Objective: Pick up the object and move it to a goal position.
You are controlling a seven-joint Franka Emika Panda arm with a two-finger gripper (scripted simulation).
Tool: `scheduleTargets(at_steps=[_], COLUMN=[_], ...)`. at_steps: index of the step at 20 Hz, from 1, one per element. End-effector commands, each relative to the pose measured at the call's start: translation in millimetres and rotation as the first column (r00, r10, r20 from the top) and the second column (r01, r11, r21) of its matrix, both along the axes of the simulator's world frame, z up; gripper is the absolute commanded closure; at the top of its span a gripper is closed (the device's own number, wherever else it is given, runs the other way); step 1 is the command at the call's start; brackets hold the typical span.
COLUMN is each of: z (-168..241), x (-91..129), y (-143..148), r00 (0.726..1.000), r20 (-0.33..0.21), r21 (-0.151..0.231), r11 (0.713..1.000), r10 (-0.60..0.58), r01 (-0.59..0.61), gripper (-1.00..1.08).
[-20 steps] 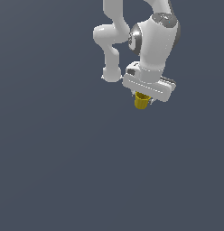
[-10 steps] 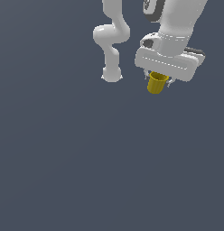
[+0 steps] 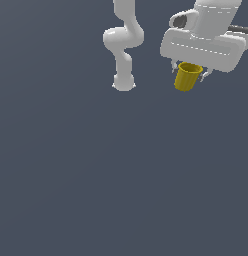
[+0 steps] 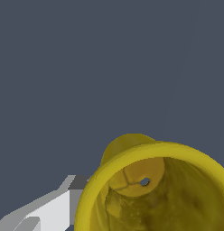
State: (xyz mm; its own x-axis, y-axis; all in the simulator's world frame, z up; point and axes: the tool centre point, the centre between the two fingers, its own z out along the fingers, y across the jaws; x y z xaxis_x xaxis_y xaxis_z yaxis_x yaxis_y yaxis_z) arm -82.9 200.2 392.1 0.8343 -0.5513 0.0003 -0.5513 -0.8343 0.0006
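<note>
Since half a second ago the cup [image 3: 188, 77] and the gripper [image 3: 188, 75] carrying it have travelled further toward the exterior view's right and slightly upward, as they had over the half second before that, so they now sit close to that view's top right corner. This small mustard-yellow cup hangs just beneath the broad white hand, rim uppermost and narrower closed base lowest, its long axis close to vertical but leaning a little, with the base swung toward the exterior view's left. Two short pale fingertips [image 3: 173, 68] show on either side of the rim, closed in against the cup and gripping it, set only as far apart as the cup is wide. From the wrist view the cup [image 4: 154, 189] is seen down its open mouth: a thick yellow rim, mottled inner walls, and a round floor with a small dark hole, while one white finger [image 4: 46, 210] lies against its outer wall. Nothing but the plain dark grey floor [image 3: 96, 175] lies under and around the cup, giving open room on every side; its edges are not visible. Well apart, toward the exterior view's left, the arm's white base [image 3: 123, 82] stands on that floor.
</note>
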Motion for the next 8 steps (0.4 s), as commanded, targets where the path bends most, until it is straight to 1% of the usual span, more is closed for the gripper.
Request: scheduleTargets(at_steps=[1, 8], z=[8.2, 12.6], x=[1.0, 2.4], y=[3.0, 5.2], r00=[1.0, 1.0], r20=[0.0, 0.0], r21=[0.001, 0.001], r11=[1.0, 1.0], r10=[0.0, 0.0], r01=[0.0, 0.0], gripper=[1.08, 1.08])
